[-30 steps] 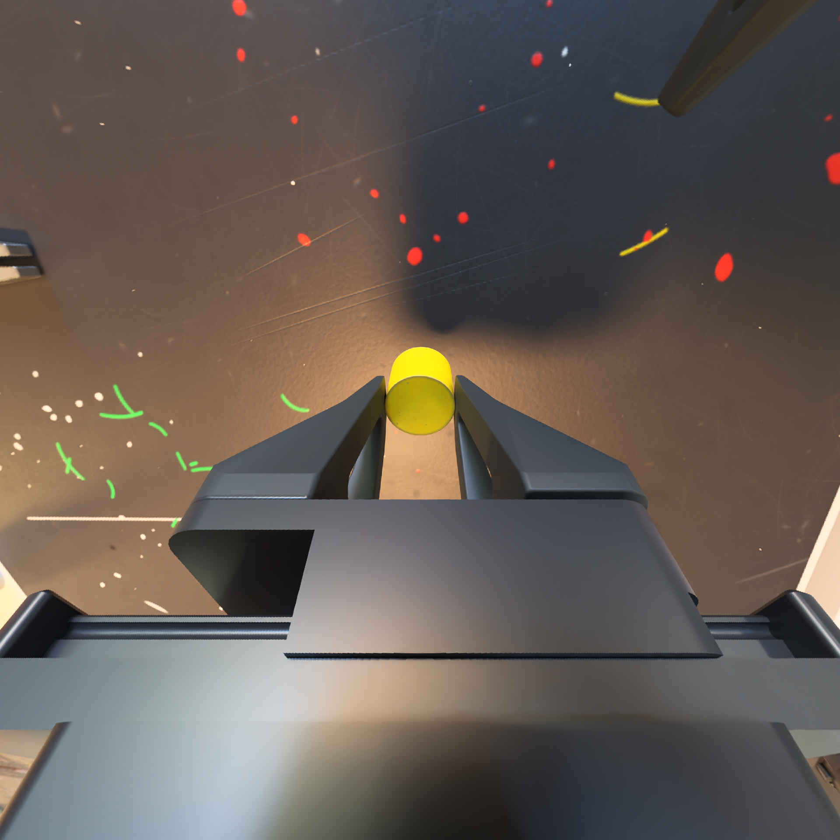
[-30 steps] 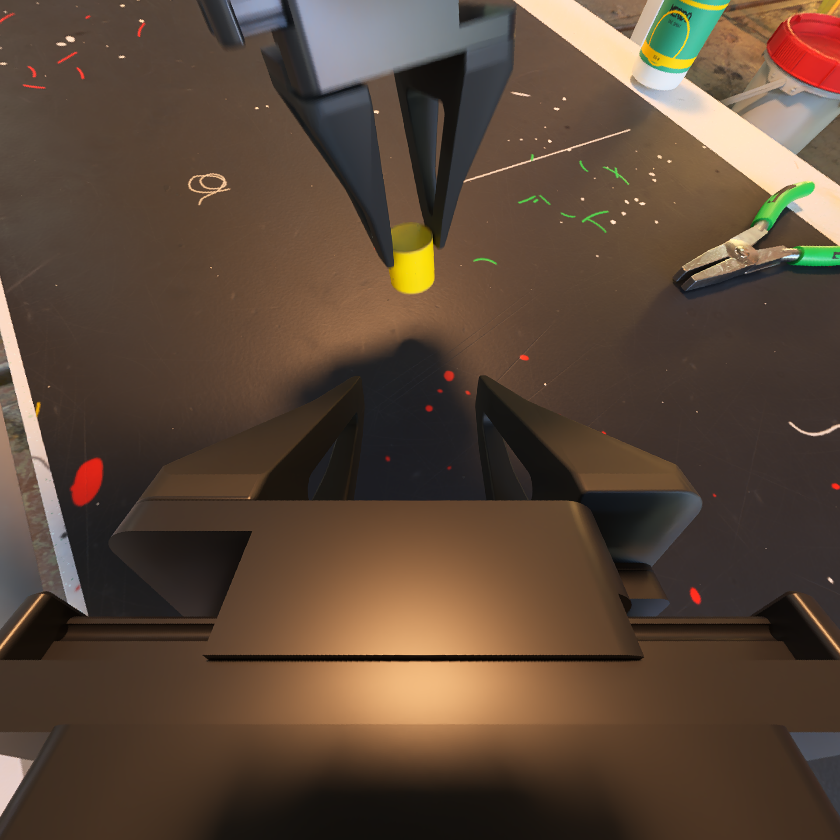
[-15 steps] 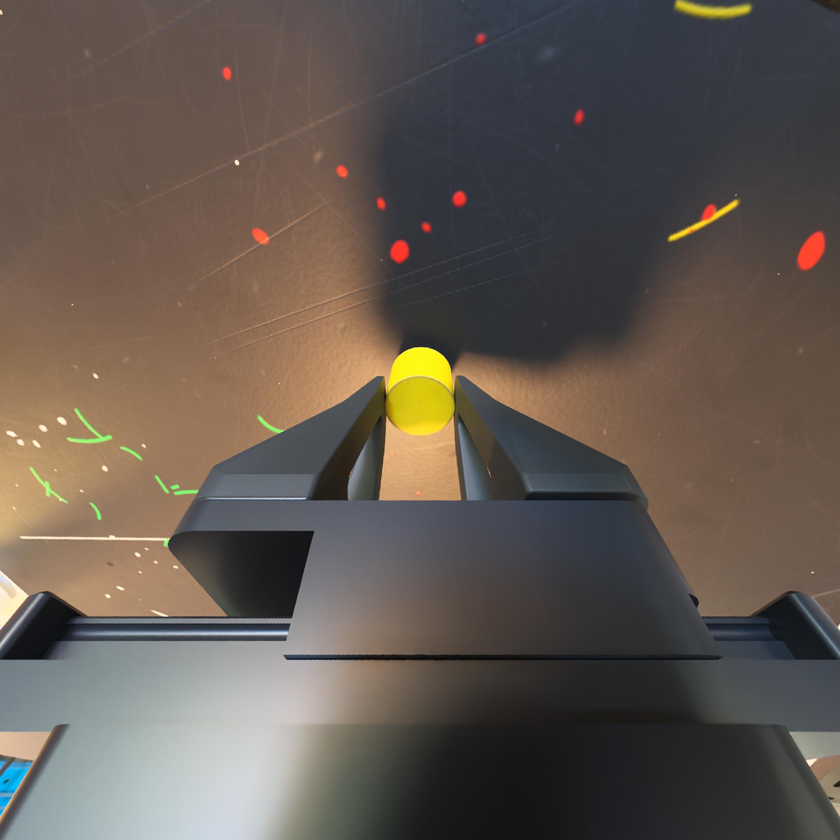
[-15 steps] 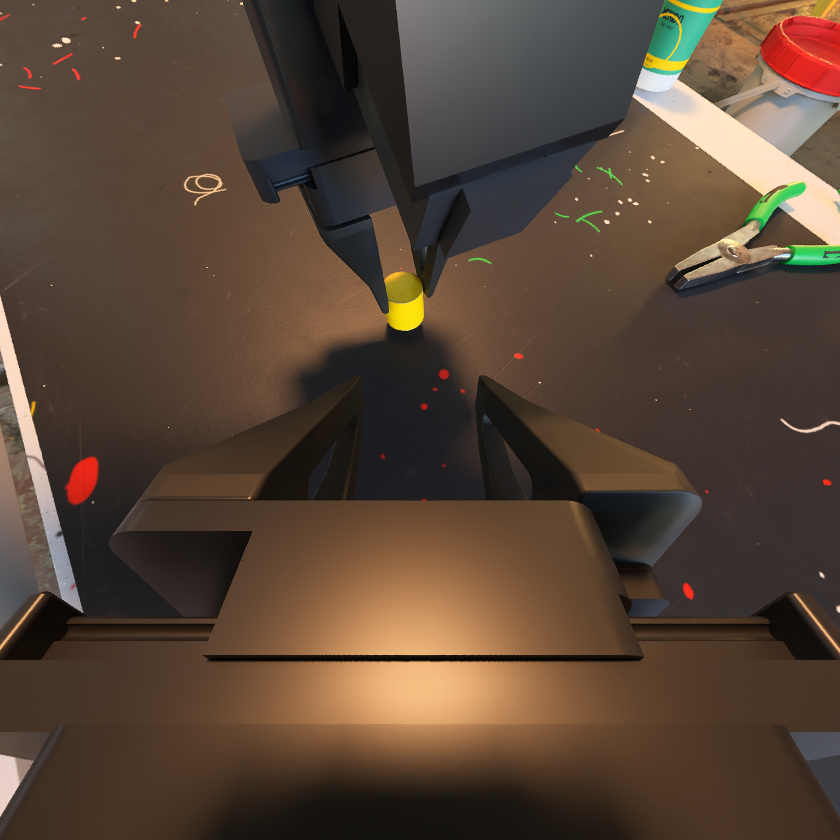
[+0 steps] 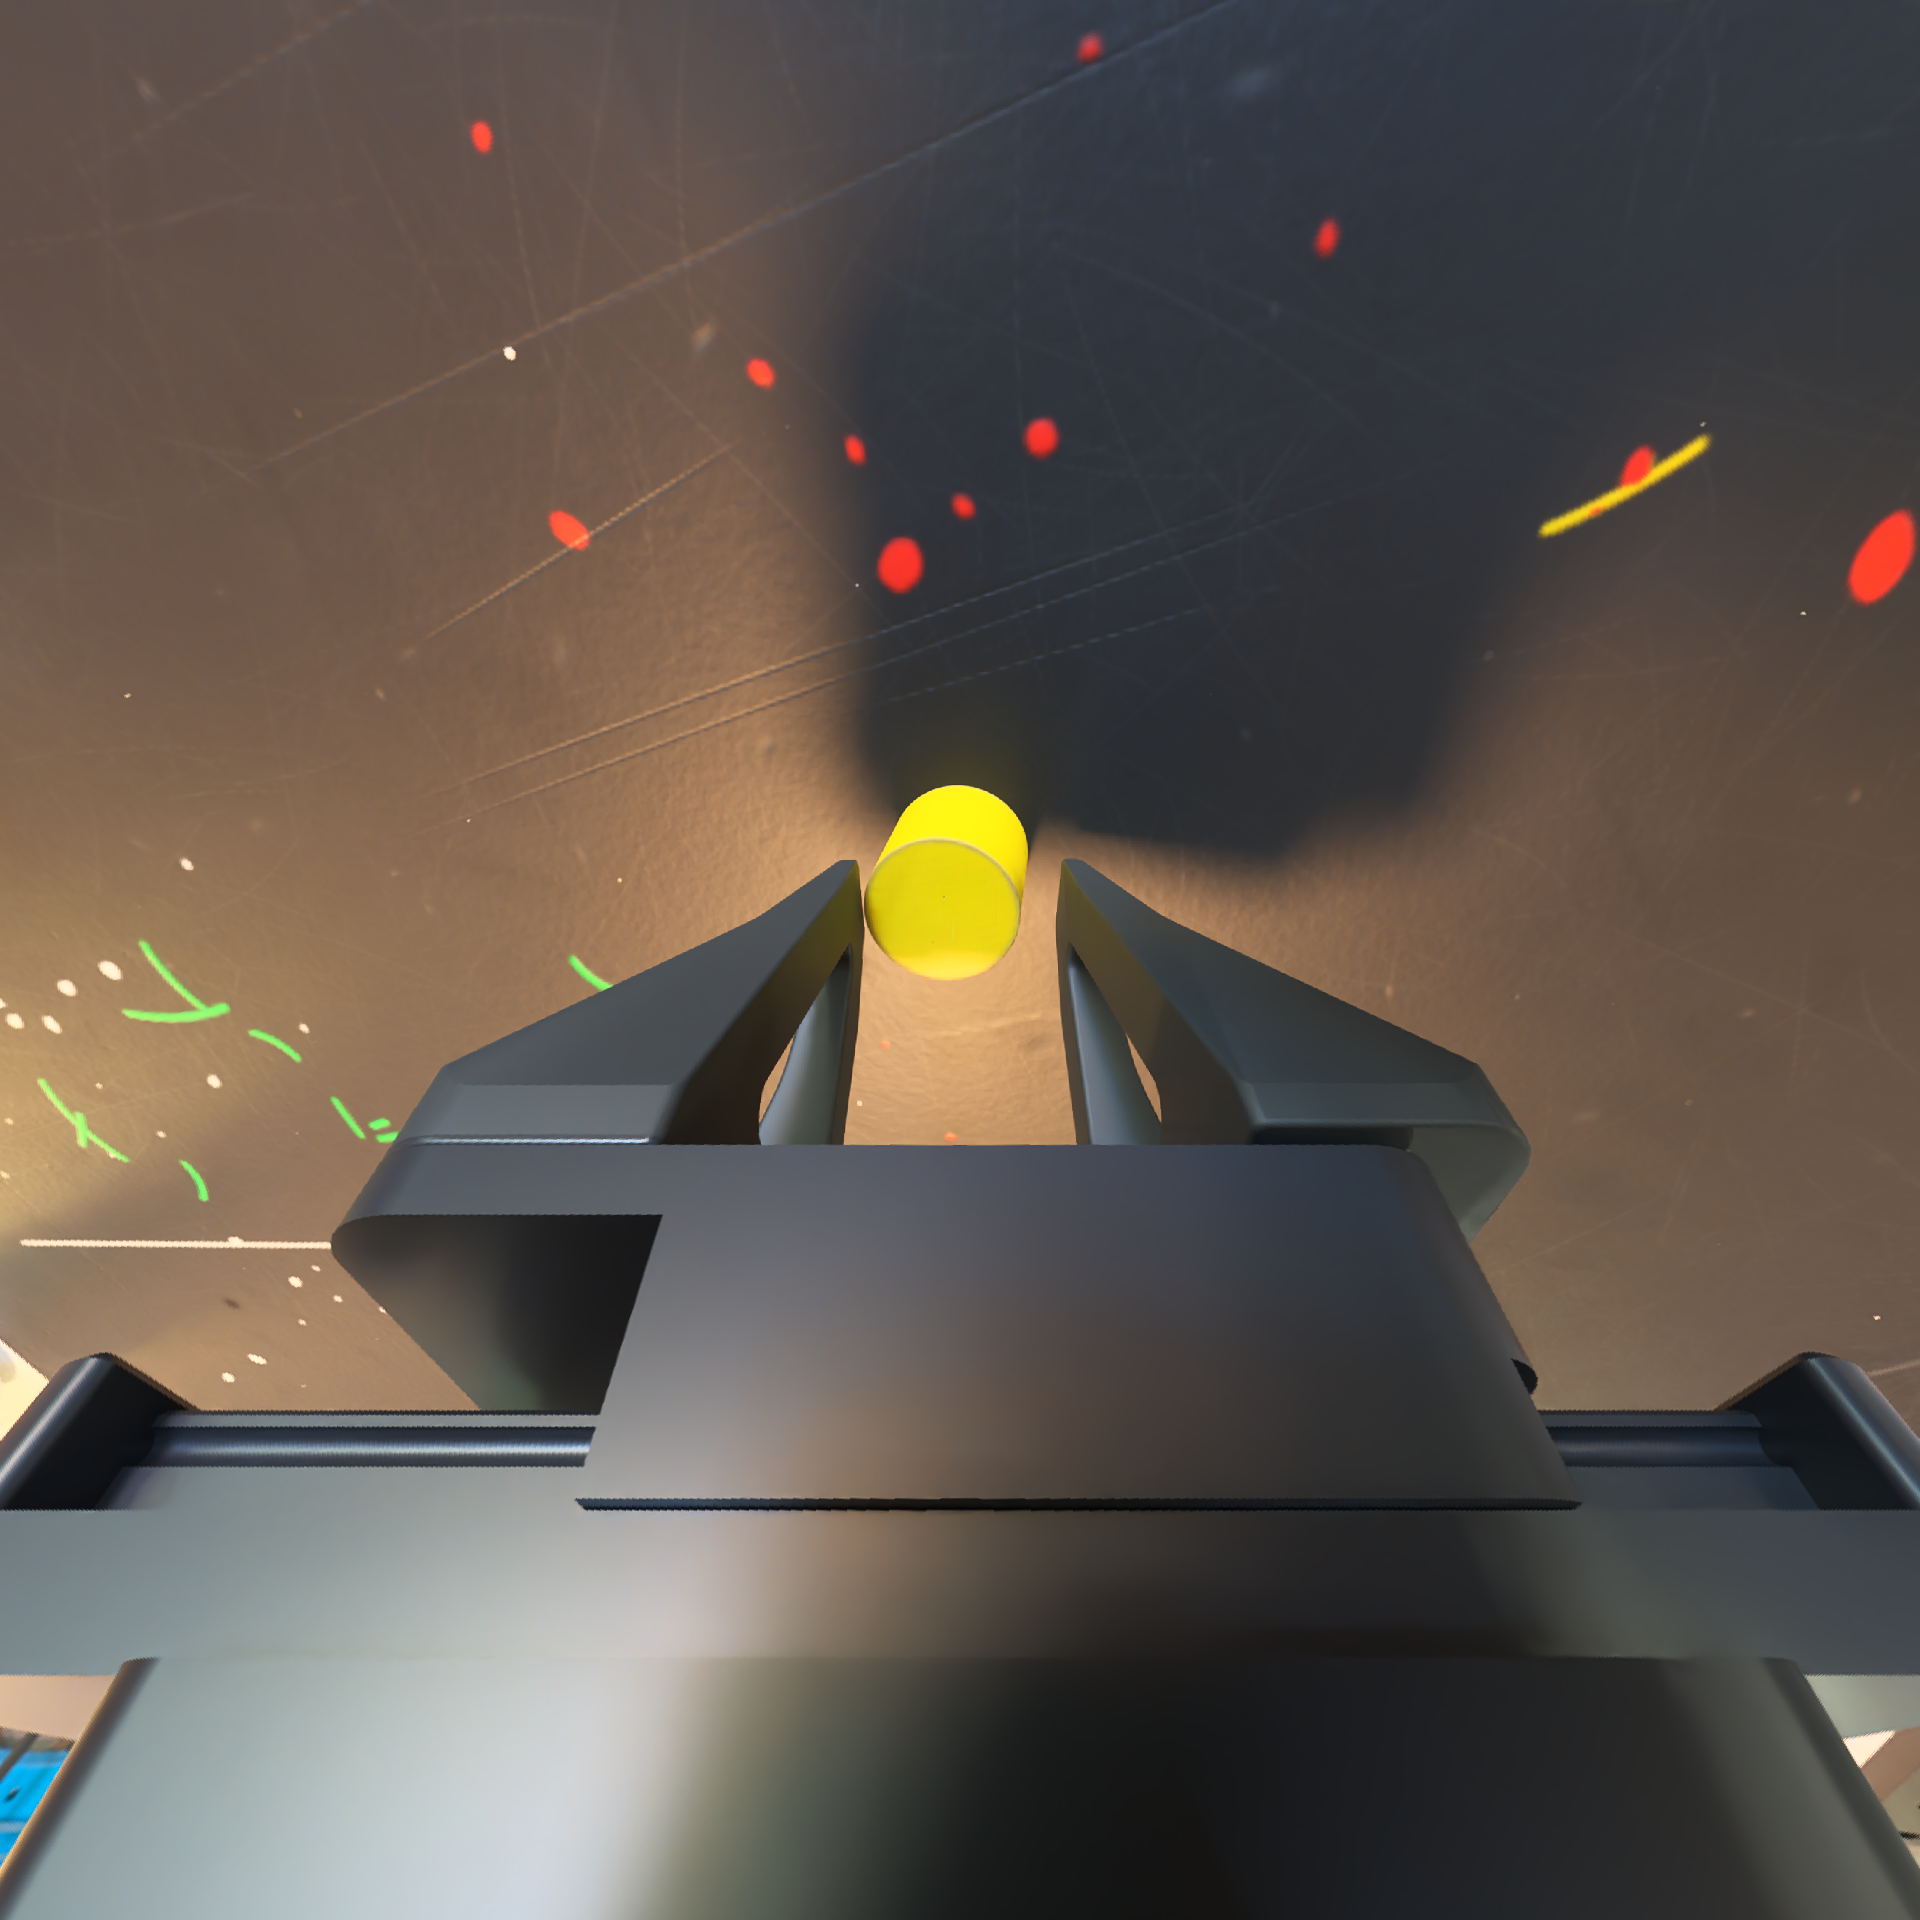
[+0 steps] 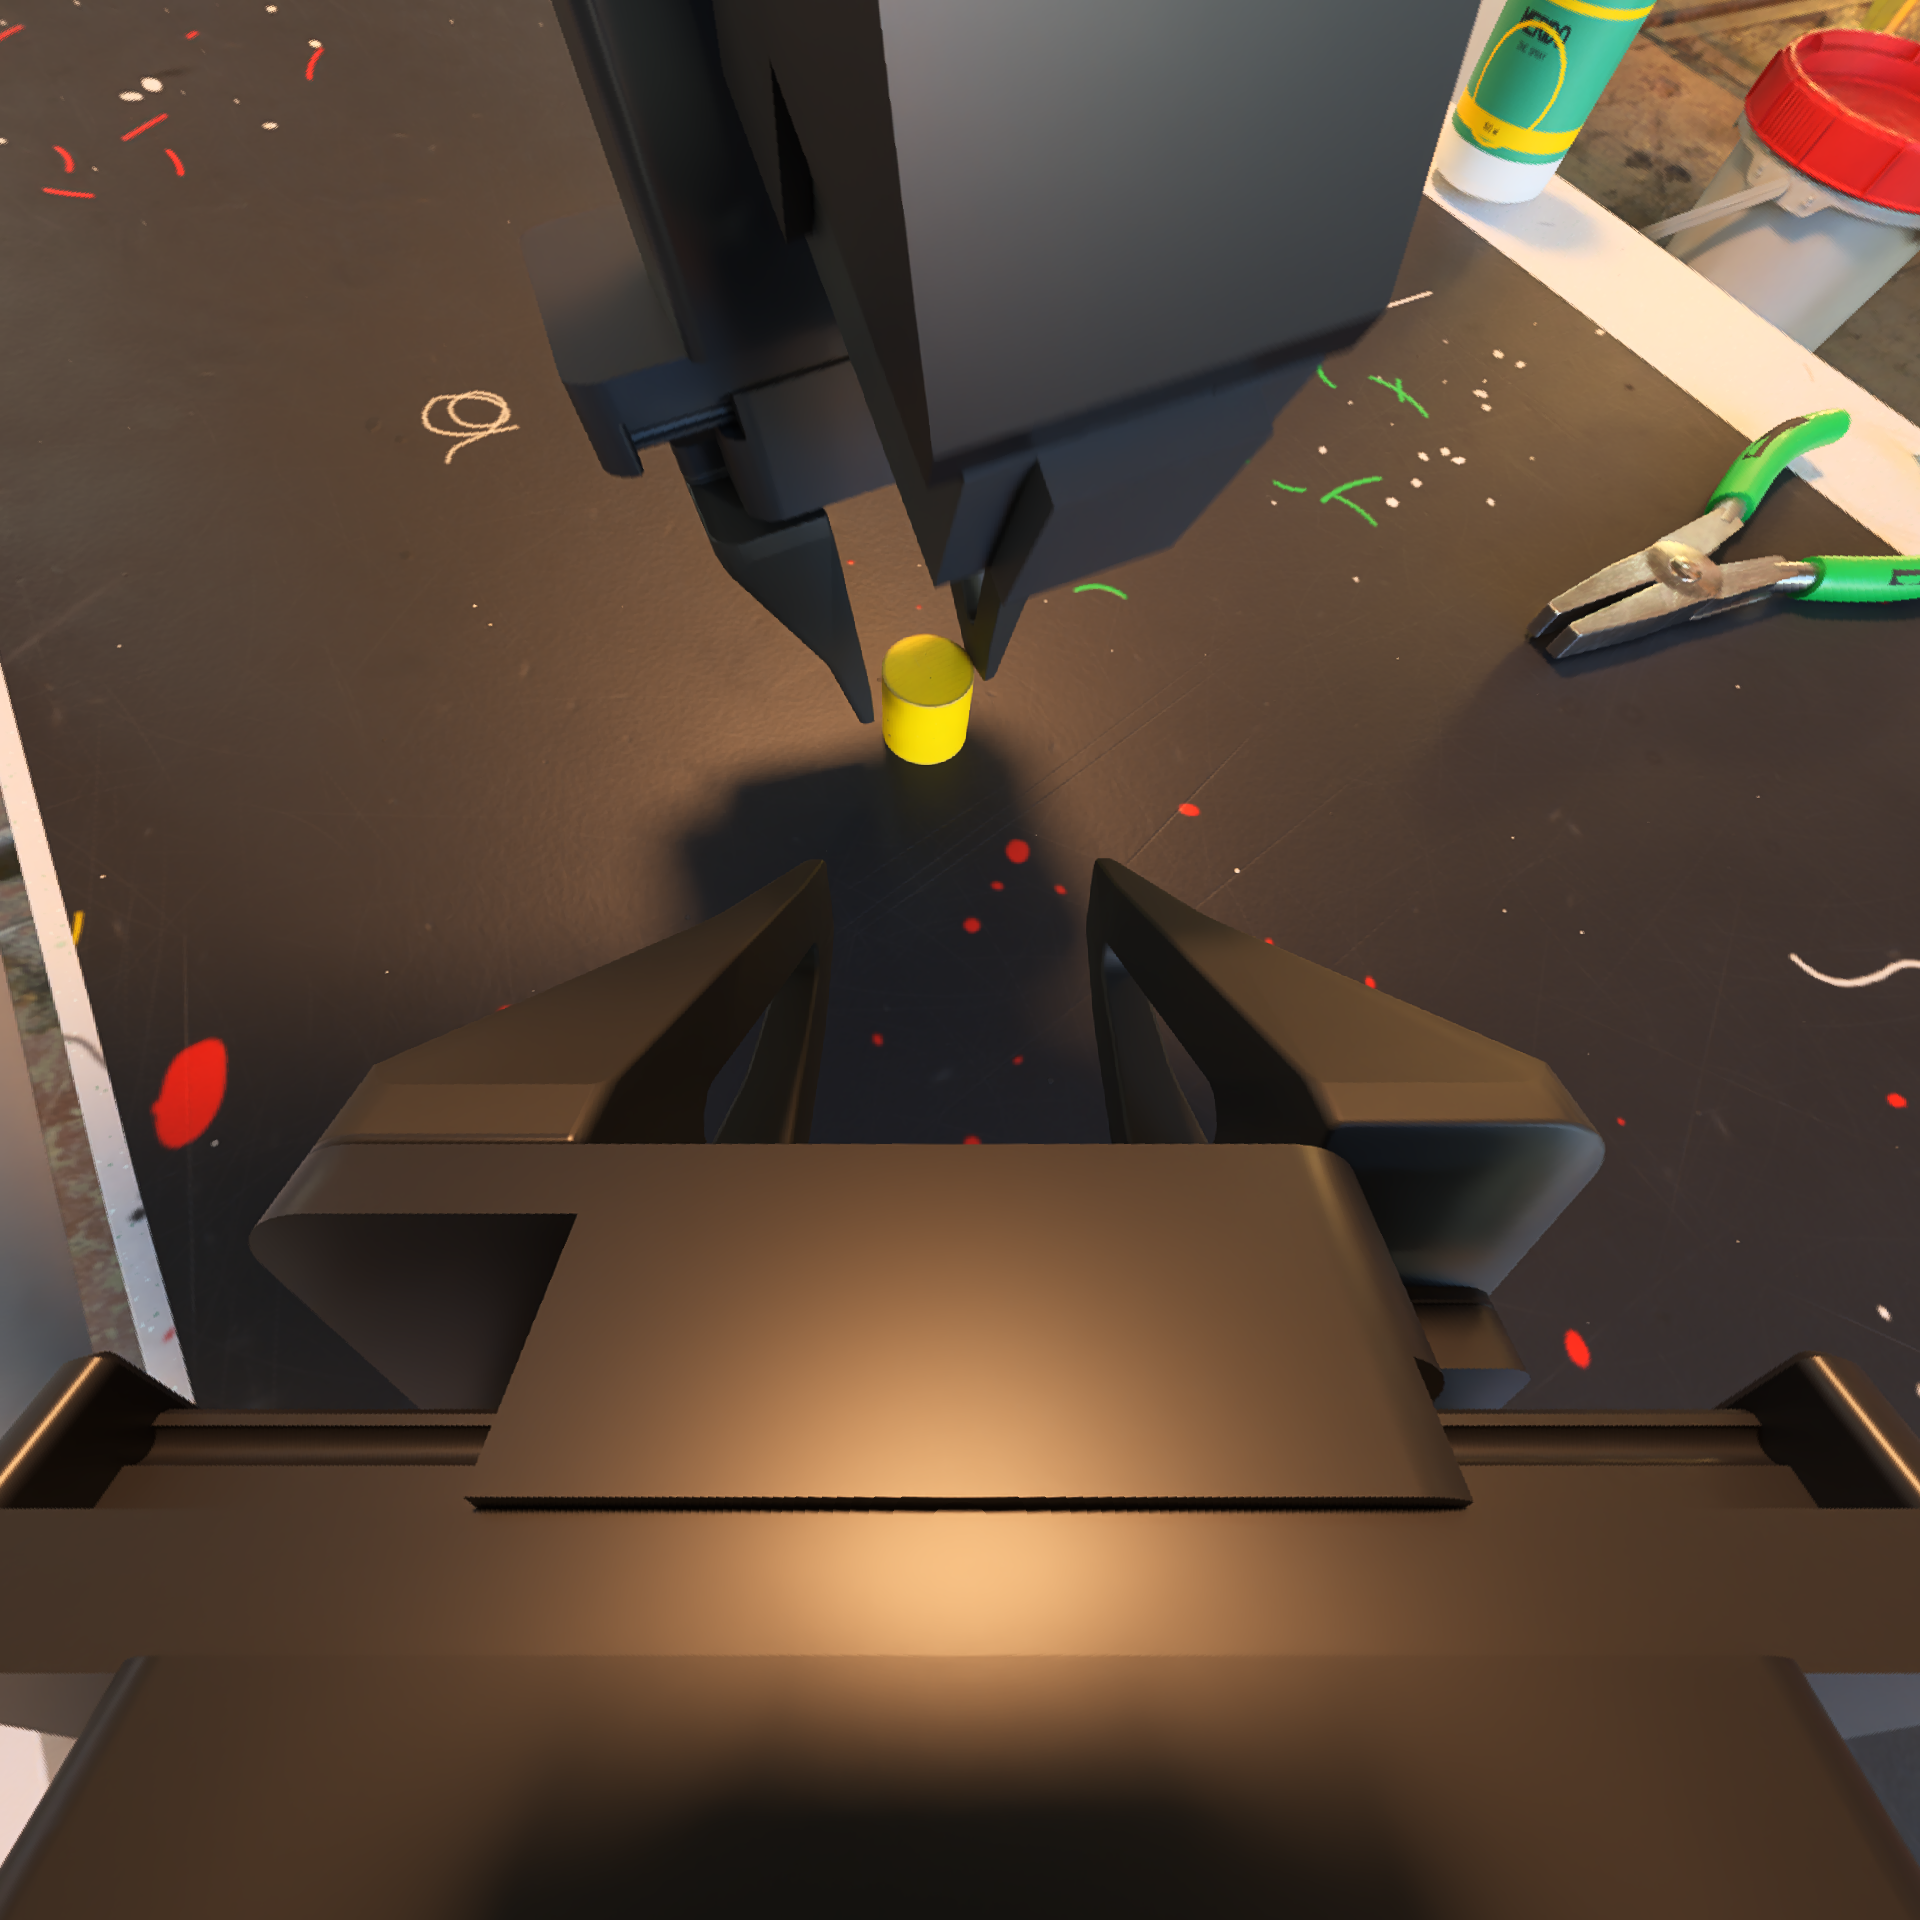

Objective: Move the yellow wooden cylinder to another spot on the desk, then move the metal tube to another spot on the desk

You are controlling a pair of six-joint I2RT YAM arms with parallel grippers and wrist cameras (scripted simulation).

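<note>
The yellow wooden cylinder (image 5: 943, 894) stands upright on the dark desk (image 5: 520, 675). My left gripper (image 5: 958, 873) is open around it, with a small gap on one side. In the right wrist view the cylinder (image 6: 925, 701) rests on the desk between the left gripper's fingers (image 6: 925, 694), which point down from above. My right gripper (image 6: 958, 868) is open and empty, a short way in front of the cylinder and above the desk. The metal tube is not in view.
Green-handled pliers (image 6: 1704, 571) lie at the right by the desk's white edge (image 6: 1662, 301). A green and yellow bottle (image 6: 1527, 94) and a red-lidded jar (image 6: 1829, 177) stand beyond that edge. Paint specks mark the desk.
My left gripper carried the cylinder down onto the desk, nearer my right gripper, then opened its fingers and let it go. My right gripper has hardly moved.
</note>
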